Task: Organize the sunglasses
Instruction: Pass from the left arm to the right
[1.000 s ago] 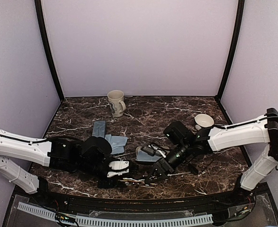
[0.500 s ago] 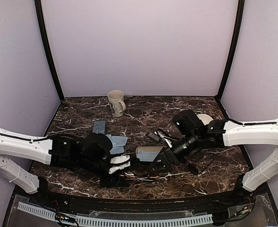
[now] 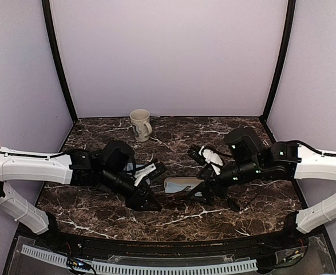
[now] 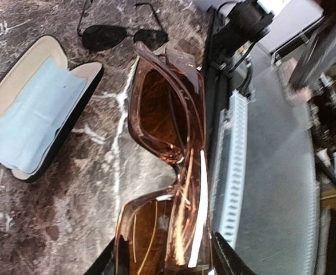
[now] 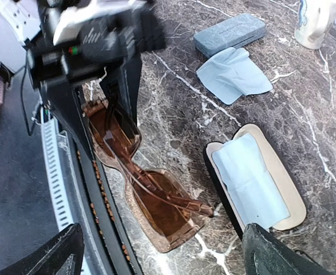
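A thick translucent brown-framed pair of sunglasses [image 4: 168, 132] with brown lenses is folded and held by one end in my left gripper [image 4: 165, 263], which is shut on it. The same pair [image 5: 150, 195] shows low over the marble by the table's front edge. My right gripper [image 5: 168, 255] hangs open above its free end, touching nothing. A thin wire-framed pair with dark lenses [image 4: 122, 37] lies on the marble beyond the open black case [image 4: 70, 120]. In the top view the left gripper [image 3: 149, 200] and right gripper [image 3: 205, 192] face each other across the case [image 3: 182, 180].
A blue cloth [image 5: 253, 177] lies in the open case's cream lining. A loose blue cloth [image 5: 233, 74] and a shut grey-blue case [image 5: 228, 33] lie behind the left arm. A cream mug [image 3: 139, 124] stands at the back. The black front rail [image 5: 102, 200] runs beside the brown pair.
My right gripper has drawn back to the right, away from the brown pair, and opened wider. My left arm has turned and carried the pair away from the front edge.
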Controlling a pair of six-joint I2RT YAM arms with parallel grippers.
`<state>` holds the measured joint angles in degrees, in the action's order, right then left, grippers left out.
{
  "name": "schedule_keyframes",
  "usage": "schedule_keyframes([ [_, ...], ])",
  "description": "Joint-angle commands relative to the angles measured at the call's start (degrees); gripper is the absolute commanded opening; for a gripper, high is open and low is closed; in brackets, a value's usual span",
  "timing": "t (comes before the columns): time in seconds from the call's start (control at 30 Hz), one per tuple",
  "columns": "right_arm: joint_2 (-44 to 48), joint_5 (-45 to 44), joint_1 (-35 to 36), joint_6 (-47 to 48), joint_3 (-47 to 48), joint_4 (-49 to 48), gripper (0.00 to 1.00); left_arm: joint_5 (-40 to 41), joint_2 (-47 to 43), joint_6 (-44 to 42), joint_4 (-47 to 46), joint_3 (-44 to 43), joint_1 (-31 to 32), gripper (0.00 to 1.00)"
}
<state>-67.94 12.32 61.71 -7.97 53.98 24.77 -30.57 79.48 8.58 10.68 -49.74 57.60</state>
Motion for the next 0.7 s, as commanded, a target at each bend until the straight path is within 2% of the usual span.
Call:
schedule_keyframes([
  [0.0,-0.70,-12.49,4.20,5.67,1.07,0.15,0.97,-13.35,-1.92,10.76,-6.35,0.53,-2.89,0.27],
  [0.13,-1.41,-16.86,8.51,10.02,2.48,0.40,0.97,-18.75,-1.31,16.39,-10.16,1.08,-3.98,0.27],
  [0.43,-5.39,-31.40,16.09,16.52,5.53,1.58,0.94,-23.30,0.98,17.59,-6.91,-1.78,-4.08,0.27],
  [0.53,-7.76,-34.90,18.08,18.14,6.24,1.93,0.88,-24.33,1.56,17.71,-6.40,-2.02,-4.08,0.27],
  [0.67,-9.55,-36.96,20.14,19.39,7.08,1.99,0.76,-24.63,2.23,17.81,-6.15,-2.07,-4.08,0.27],
])
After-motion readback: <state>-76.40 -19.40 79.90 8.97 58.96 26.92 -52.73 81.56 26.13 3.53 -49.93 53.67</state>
